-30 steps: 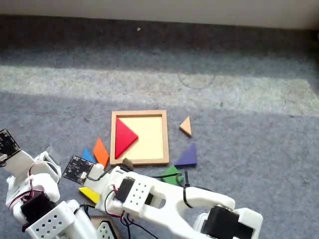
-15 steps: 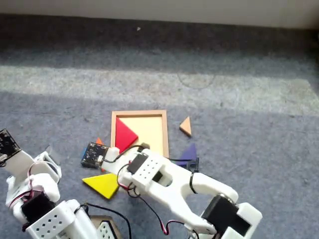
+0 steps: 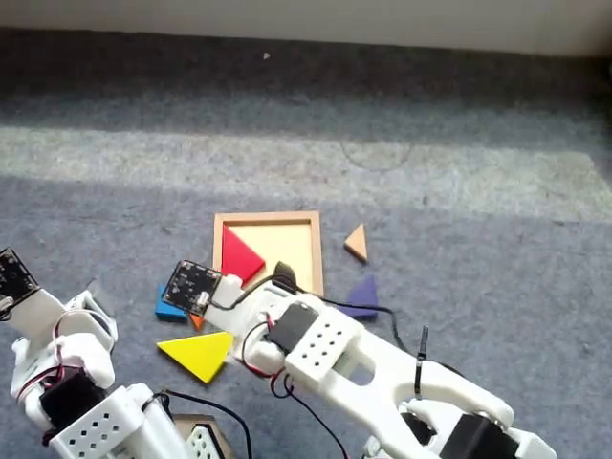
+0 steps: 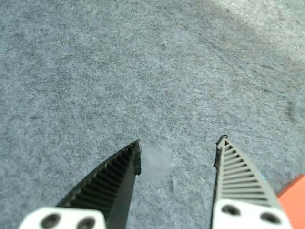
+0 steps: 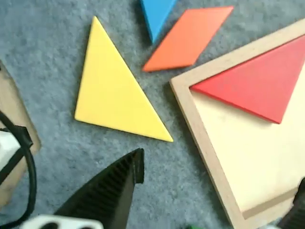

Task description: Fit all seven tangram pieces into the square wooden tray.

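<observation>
Hovering open and empty over the tray's [image 3: 268, 217] 7 o'clock corner with right fingers [image 5: 114, 191]; yellow triangle [image 3: 199, 352] on tabletop at their 8 o'clock, long edge 9-to-3; left fingers [image 4: 114, 176] also spread, seemingly less widely.

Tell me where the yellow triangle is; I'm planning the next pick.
High view: the yellow triangle lies on the carpet outside the wooden tray, off its near left corner, beside the orange parallelogram.
</observation>
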Controlling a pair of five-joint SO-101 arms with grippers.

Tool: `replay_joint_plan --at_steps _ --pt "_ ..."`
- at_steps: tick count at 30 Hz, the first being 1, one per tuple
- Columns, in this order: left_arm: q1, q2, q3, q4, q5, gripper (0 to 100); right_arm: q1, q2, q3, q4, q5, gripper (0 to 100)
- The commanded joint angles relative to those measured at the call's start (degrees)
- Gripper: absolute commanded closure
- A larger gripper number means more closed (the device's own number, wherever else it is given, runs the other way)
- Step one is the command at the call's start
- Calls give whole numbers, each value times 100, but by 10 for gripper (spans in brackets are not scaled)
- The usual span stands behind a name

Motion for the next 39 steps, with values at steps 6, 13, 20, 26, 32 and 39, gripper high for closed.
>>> replay_joint_plan --at_steps 6,13,20,26,32,39 --pt "-980 -31 -154 -360 378 748 -1112 910 -620 -585 -651 541" --pt "-1007 -31 -145 -360 378 748 -1420 2237 -1727 -567 -686 541" --pt "-1015 -31 -31 -545 378 748 -1543 2730 -2158 -567 -668 541" --pt "-1007 -31 -13 -607 378 748 -1349 3248 -2158 -576 -642 541" --pt "-1007 -31 -4 -607 378 748 -1015 3749 -2185 -286 -457 542" --pt "-989 -31 4 -580 378 748 -743 3758 -2149 532 105 680"
